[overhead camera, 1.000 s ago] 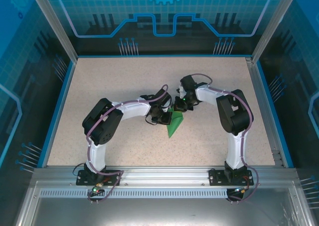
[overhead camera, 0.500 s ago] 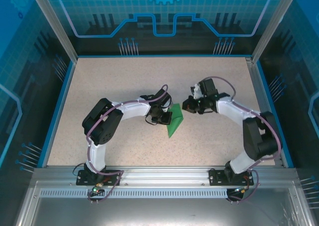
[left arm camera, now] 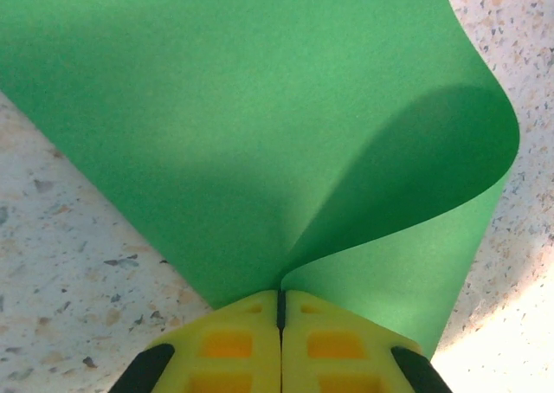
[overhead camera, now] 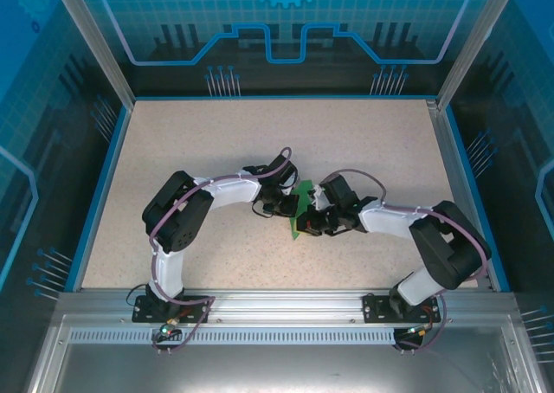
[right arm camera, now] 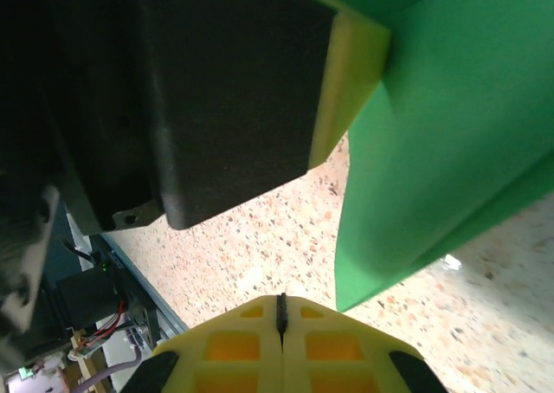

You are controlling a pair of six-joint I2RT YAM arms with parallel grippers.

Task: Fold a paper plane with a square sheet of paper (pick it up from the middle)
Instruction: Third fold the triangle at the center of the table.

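The square sheet of paper [left arm camera: 260, 107] is bright green and bent over on itself in a loose curl, with one flap arching to the right. My left gripper [left arm camera: 280, 299] is shut on the sheet at the point where the two layers meet. From above, the sheet [overhead camera: 303, 192] lies mid-table, partly hidden under both grippers. My left gripper [overhead camera: 290, 205] meets it from the left. My right gripper [overhead camera: 307, 224] is shut with nothing in it, just off the sheet's near right side. In the right wrist view the gripper [right arm camera: 280, 305] hovers over bare table, with the sheet's corner [right arm camera: 433, 151] to its right.
The speckled beige table [overhead camera: 190, 142] is ringed by a blue rim [overhead camera: 104, 185] and clear walls. In the right wrist view the left gripper's black body [right arm camera: 225, 90] hangs close above, and the table's edge with cables [right arm camera: 104, 315] lies at lower left.
My right arm has swung from behind and right of the sheet round to its near right side, close beside the left gripper. The left arm and the sheet have stayed put.
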